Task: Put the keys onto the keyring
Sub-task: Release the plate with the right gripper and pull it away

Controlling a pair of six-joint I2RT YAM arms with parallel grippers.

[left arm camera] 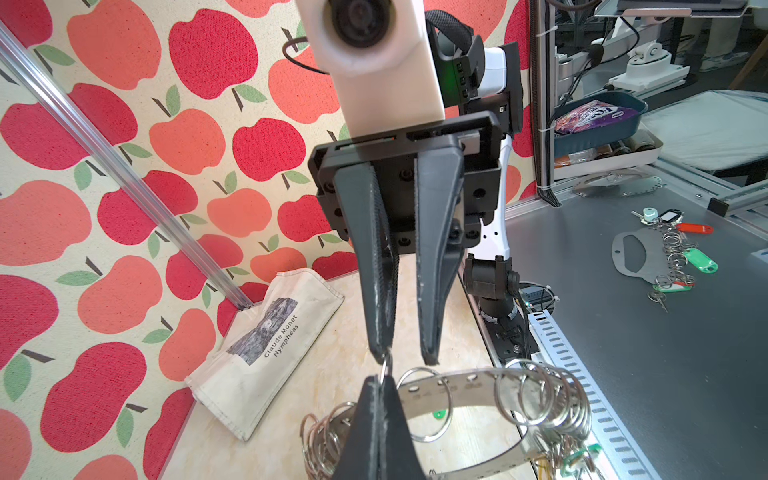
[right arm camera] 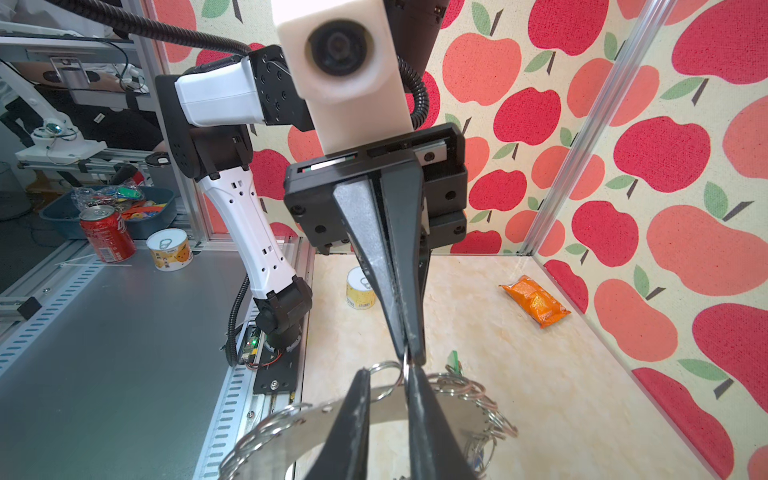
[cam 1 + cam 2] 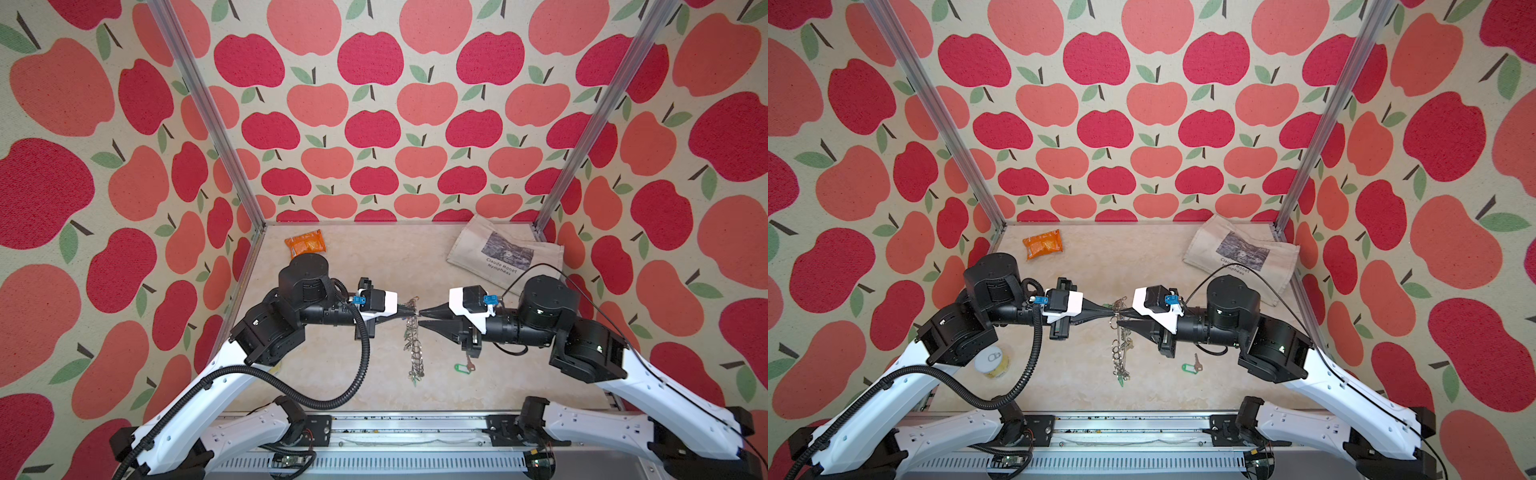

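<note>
Grey metal keyring point(image 3: 411, 345) held clear of the tabletop point(image 3: 332, 374); one green-tagged key point(image 3: 462, 367) not yet on.
Left gripper point(image 1: 380, 380) is clamped tight on one small wire ring point(image 1: 385, 365) at the keyring's upper rim. Right gripper point(image 1: 408, 357) meets it tip to tip, jaws narrowly apart at that same ring, nothing gripped. Green tags point(image 1: 579, 457) among the keyring's lowest rings suggest some keys already hang there. The loose key lies flat near the keyring, right arm's side, untouched; fetching and threading it appear to remain.
</note>
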